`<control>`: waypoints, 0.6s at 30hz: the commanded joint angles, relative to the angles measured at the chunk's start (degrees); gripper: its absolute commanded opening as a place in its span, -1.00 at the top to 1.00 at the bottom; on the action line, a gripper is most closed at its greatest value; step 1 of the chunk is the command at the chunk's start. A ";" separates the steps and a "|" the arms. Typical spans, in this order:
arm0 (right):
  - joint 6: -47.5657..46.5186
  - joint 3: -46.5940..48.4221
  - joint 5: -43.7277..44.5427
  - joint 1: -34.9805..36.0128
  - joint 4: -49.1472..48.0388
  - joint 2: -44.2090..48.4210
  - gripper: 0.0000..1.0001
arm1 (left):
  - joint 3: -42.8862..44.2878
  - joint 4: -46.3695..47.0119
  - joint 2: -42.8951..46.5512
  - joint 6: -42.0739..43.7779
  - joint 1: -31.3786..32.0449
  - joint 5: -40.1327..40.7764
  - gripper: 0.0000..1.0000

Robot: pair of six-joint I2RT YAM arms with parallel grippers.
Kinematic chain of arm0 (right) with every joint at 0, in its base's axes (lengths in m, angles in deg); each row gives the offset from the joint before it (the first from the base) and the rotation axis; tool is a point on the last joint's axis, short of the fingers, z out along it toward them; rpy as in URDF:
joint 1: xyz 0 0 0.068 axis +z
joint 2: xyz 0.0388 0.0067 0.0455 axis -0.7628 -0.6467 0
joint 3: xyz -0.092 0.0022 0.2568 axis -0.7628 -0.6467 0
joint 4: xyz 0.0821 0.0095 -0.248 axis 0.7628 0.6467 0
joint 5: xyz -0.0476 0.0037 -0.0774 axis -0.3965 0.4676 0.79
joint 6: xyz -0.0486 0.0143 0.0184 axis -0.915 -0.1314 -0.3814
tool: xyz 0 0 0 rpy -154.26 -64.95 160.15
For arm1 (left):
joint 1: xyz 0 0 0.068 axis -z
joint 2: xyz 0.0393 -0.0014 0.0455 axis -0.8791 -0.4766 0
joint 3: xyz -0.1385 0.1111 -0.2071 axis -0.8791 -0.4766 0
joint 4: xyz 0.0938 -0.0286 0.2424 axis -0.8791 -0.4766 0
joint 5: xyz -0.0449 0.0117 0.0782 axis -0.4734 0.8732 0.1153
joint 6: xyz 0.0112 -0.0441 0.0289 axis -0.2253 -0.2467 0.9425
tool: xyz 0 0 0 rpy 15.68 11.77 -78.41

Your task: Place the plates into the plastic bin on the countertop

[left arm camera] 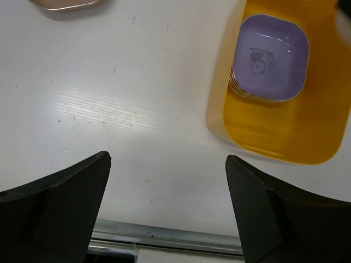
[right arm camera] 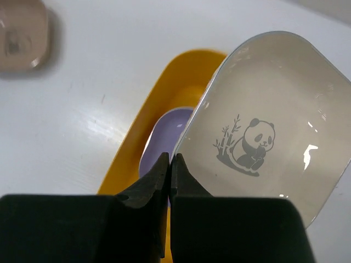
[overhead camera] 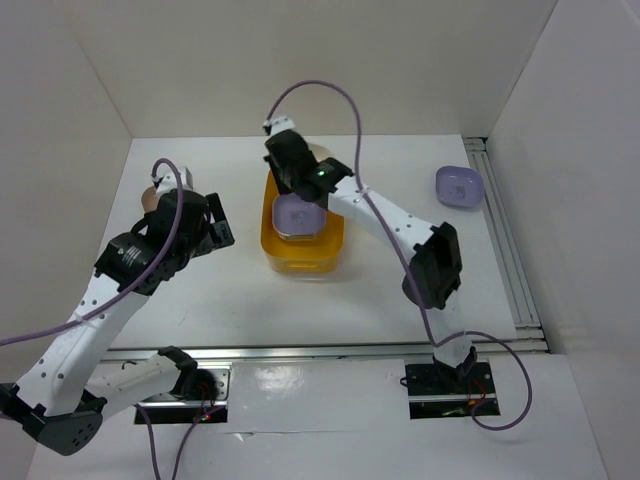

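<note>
The yellow-orange plastic bin (overhead camera: 300, 250) stands mid-countertop and holds a stack of plates topped by a lavender plate (overhead camera: 298, 215). My right gripper (overhead camera: 287, 172) is over the bin's far end, shut on the rim of a cream plate (right arm camera: 269, 126) with a panda mark, held tilted above the bin (right arm camera: 159, 93). My left gripper (overhead camera: 220, 225) is open and empty left of the bin; in its wrist view the gripper (left arm camera: 167, 164) hovers over bare countertop beside the bin (left arm camera: 285, 137) and the stack (left arm camera: 269, 57). A taupe plate (overhead camera: 152, 195) lies far left, a lavender plate (overhead camera: 459, 186) far right.
White walls close in the countertop on the left, back and right. A metal rail (overhead camera: 510, 250) runs along the right side and another (left arm camera: 164, 238) along the near edge. The taupe plate also shows in the left wrist view (left arm camera: 66, 4) and the right wrist view (right arm camera: 19, 35).
</note>
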State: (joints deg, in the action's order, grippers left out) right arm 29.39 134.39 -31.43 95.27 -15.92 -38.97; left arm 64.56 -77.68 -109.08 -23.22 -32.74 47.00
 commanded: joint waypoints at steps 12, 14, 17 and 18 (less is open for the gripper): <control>-1.41 -0.18 -1.11 4.80 3.68 -7.74 0.93 | 3.32 -4.23 3.44 2.50 -2.43 2.34 -0.99; -1.41 -0.18 -0.42 4.80 3.68 -8.26 0.52 | 3.32 -4.23 3.44 2.50 -2.43 1.82 -0.99; -1.41 -0.18 -1.11 5.32 3.15 -7.75 -0.25 | 3.32 -4.23 3.44 2.50 -2.43 1.81 -0.99; -1.41 -0.18 -1.11 5.33 2.63 -7.74 -0.38 | 3.32 -4.23 3.44 2.50 -2.43 1.81 -0.99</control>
State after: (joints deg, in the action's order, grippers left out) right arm 28.54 133.66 -32.70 99.77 -10.83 -48.70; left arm 65.98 -81.82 -106.37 -21.73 -34.84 48.16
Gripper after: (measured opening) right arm 0.652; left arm 0.993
